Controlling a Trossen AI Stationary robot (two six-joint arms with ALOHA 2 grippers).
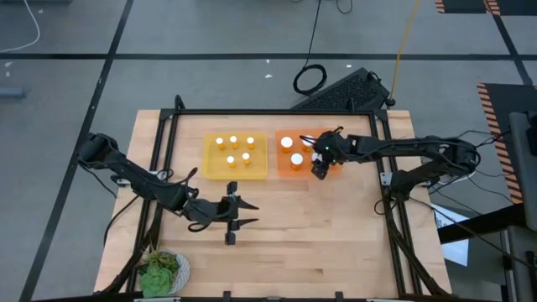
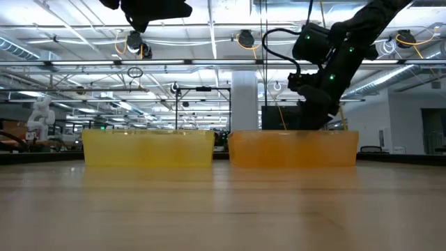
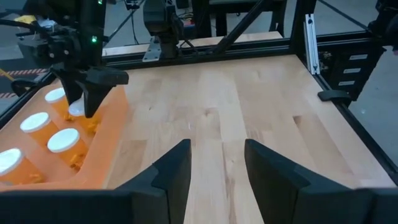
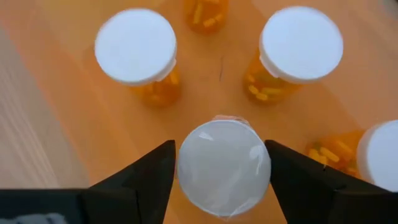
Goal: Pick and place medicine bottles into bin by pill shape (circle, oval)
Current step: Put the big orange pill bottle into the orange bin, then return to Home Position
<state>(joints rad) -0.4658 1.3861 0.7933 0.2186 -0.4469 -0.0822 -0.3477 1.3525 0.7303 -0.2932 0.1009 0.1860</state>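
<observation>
- Bottles sorted by pill shape fill two bins at the back of a wooden table [image 1: 336,226]: five small-capped medicine bottles [image 1: 236,148] stand in the yellow bin [image 1: 210,166] on the left, wider-capped ones [image 1: 286,143] in the orange bin [image 1: 281,168] just beside it on the right.
- Right gripper [image 4: 222,168] reaches over the orange bin's right-hand part, its two dark fingers [image 4: 152,174] open on opposite sides of a white-capped bottle [image 4: 224,165] standing upright between them, low inside the bin.
- From the right wrist, three more capped bottles stand around the one between the fingers, amber bodies showing yellow pills; one [image 4: 135,46] is to one side, another [image 4: 300,45] across from it, a third [image 4: 379,155] at the picture's edge.
- From table height, the right arm [image 2: 327,70] comes down behind the orange bin's translucent wall [image 2: 293,150], and the yellow bin [image 2: 148,148] sits alongside.
- Left gripper [image 1: 232,216] waits over bare wood in front of the yellow bin, well apart from both bins, fingers [image 3: 174,174] partly open and holding nothing.
- Green leafy object [image 1: 159,273] lies at the table's front-left corner, near the left arm.
</observation>
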